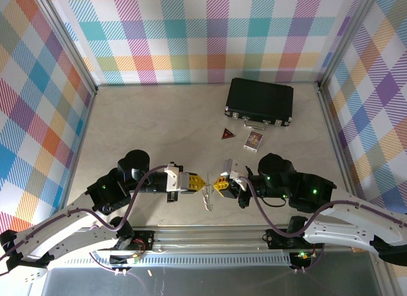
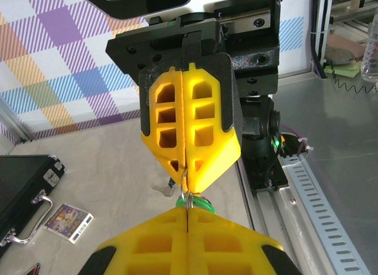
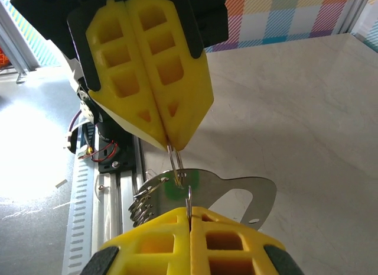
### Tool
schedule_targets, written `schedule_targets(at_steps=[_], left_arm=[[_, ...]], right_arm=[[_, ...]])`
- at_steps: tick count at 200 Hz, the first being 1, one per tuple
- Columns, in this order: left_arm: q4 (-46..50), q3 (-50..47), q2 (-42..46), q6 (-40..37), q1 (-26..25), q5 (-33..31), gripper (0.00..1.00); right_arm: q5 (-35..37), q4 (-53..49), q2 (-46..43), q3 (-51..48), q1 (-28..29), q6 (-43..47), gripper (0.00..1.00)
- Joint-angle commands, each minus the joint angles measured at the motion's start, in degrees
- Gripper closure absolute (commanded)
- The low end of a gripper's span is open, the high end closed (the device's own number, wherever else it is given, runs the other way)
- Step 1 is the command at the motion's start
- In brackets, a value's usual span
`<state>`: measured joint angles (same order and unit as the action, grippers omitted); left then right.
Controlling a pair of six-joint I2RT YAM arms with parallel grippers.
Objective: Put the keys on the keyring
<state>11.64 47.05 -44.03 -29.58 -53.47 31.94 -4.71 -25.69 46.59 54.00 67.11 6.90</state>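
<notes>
My left gripper (image 1: 202, 181) and right gripper (image 1: 217, 183) meet tip to tip above the table's near middle, both shut. Between them hangs the keyring (image 1: 207, 198), which looks like a flat silvery plate (image 3: 242, 189) with several thin wire rings (image 3: 144, 204). In the left wrist view my left fingertips (image 2: 188, 211) pinch a wire ring, and the green key head (image 2: 201, 201) shows just beyond them. The right gripper (image 2: 188, 173) grips the same bundle from the far side. In the right wrist view my right gripper (image 3: 189, 211) clamps one ring, and the left gripper (image 3: 170, 146) clamps another. The black key is not clearly seen.
A black case (image 1: 259, 102) lies at the back right, with a patterned card (image 1: 253, 139) and a dark red triangle (image 1: 227, 134) in front of it. A metal rail (image 1: 210, 235) runs along the near edge. Checked walls close in three sides.
</notes>
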Motion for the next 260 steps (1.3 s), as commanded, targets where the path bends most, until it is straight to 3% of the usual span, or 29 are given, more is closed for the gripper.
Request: schedule_targets(at_steps=[1,110,260], left_arm=[[-2.85,0.04,0.61,0.23,0.47,0.84,1.00],[-4.72,-1.19,2.19,0.93,0.39,-3.45,1.00],[-3.80,-0.52,0.88,0.93,0.39,-2.23,1.00]], right_arm=[[1.23,2.64,-0.31,-0.38,0.30,0.73,1.00],[0.30,0.74,-0.84,-0.38,0.65,0.40,1.00],[2.60,4.10,0.26,0.31,0.83,1.98,1.00]])
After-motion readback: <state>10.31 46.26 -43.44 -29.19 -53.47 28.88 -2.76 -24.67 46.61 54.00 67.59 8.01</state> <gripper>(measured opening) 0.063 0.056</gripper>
